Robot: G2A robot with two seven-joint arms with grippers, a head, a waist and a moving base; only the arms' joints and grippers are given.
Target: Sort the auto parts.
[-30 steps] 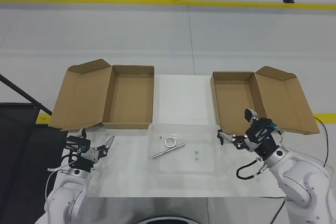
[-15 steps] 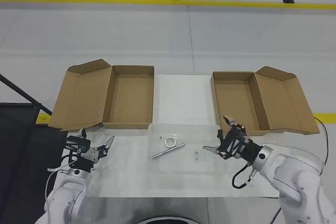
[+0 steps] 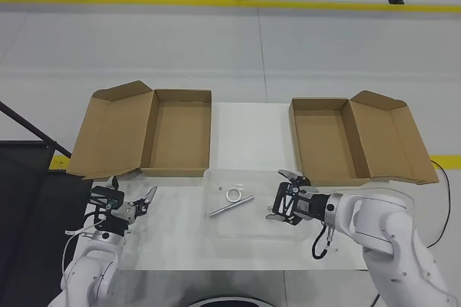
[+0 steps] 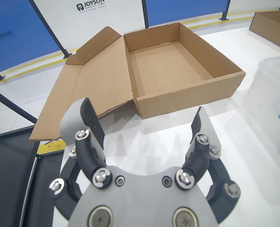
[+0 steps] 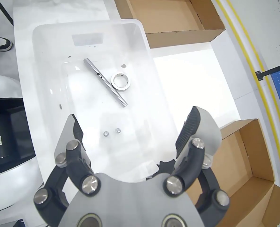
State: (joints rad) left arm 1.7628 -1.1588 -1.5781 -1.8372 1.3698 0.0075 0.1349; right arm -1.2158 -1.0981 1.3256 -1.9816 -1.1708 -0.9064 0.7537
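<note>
Clear tub at mid-desk, between two open cardboard boxes: left box, right box. In the tub: one steel rod; one metal ring, against or just beside the rod; two small round pieces, side by side and apart from rod and ring, possibly nuts or caps, too small to tell. Right claw: spread wide, pinching nothing, poised over the tub's right end, near the two small pieces. Left claw: spread, nothing held, over bare desk near the left box's front corner. Step in hand, by judgement: picking up one small piece. For a clean pick: centre on a single piece, descend straight, stay off the tub wall, close gently to avoid flicking the piece away, lift clear of the rim before swinging toward a box.
</note>
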